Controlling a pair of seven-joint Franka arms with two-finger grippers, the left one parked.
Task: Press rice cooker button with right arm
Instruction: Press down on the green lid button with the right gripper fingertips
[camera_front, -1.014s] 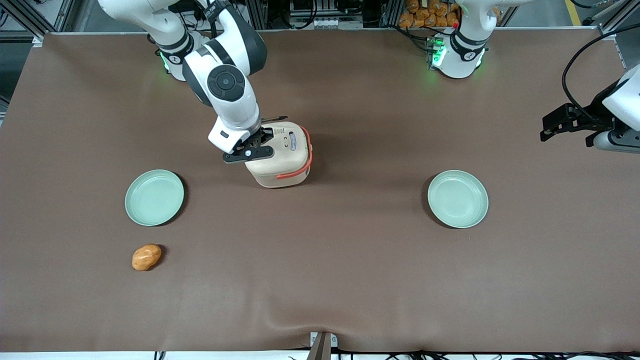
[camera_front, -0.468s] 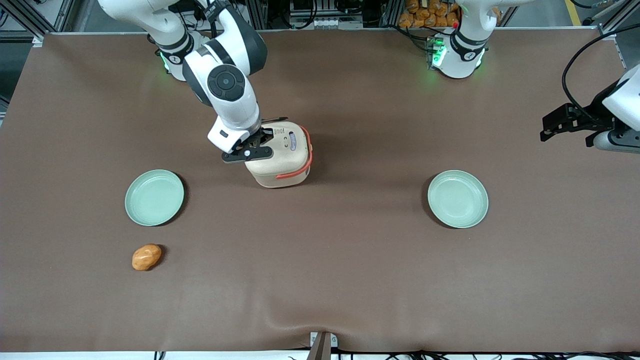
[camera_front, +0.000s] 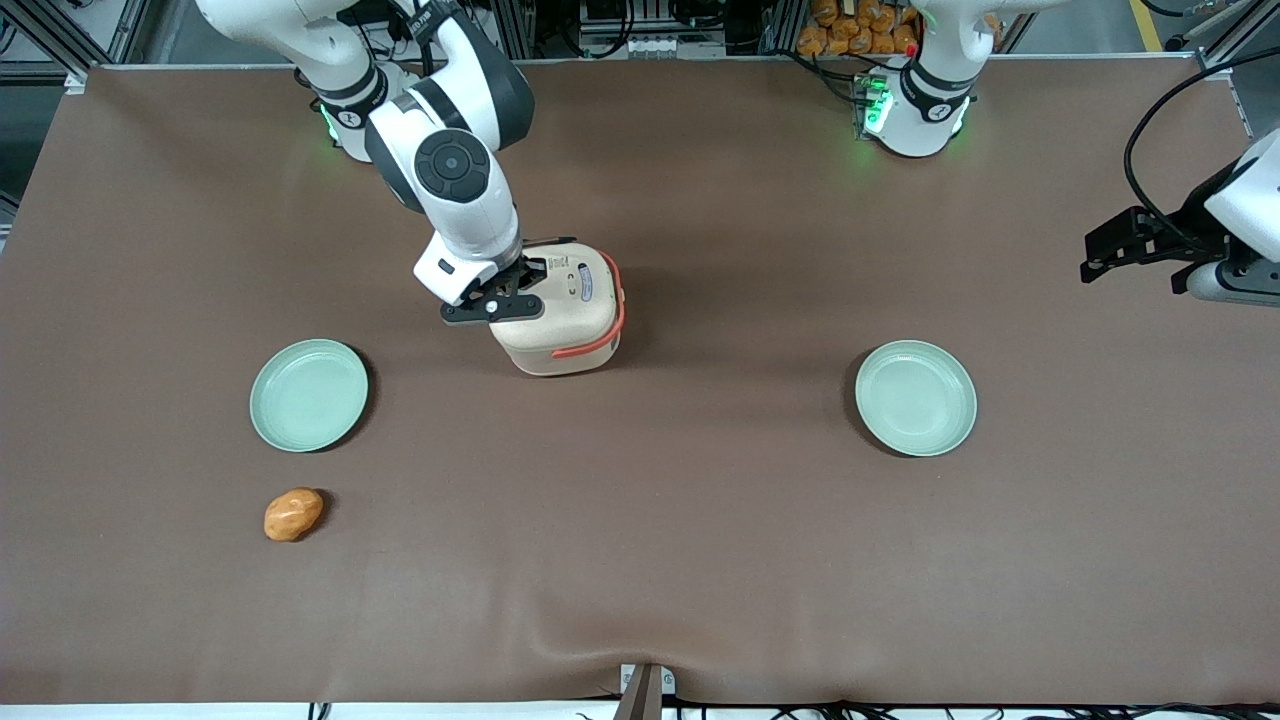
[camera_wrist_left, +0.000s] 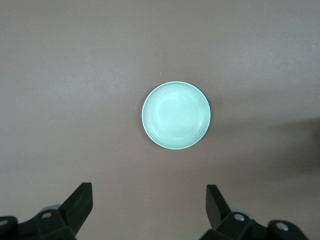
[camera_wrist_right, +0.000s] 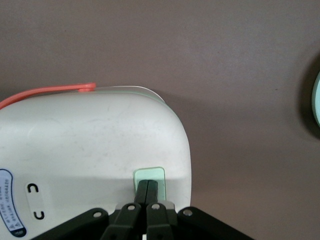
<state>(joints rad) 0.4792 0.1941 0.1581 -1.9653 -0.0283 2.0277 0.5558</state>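
The cream rice cooker (camera_front: 560, 320) with its orange-red handle (camera_front: 600, 335) stands mid-table, lid closed. It also shows in the right wrist view (camera_wrist_right: 90, 145), with the pale green button (camera_wrist_right: 149, 175) near the lid's edge. My right arm (camera_front: 455, 175) reaches down over the cooker. Its gripper (camera_front: 522, 275) is shut, and in the right wrist view the gripper (camera_wrist_right: 148, 184) has its joined fingertips resting on the button. In the front view the button is hidden under the gripper.
Two pale green plates lie on the brown table, one toward the working arm's end (camera_front: 308, 394), one toward the parked arm's end (camera_front: 915, 397), the latter also in the left wrist view (camera_wrist_left: 176, 115). An orange bread roll (camera_front: 292, 514) lies nearer the front camera.
The gripper and the cooker have not moved; the gripper stays shut over the button at the lid's edge.
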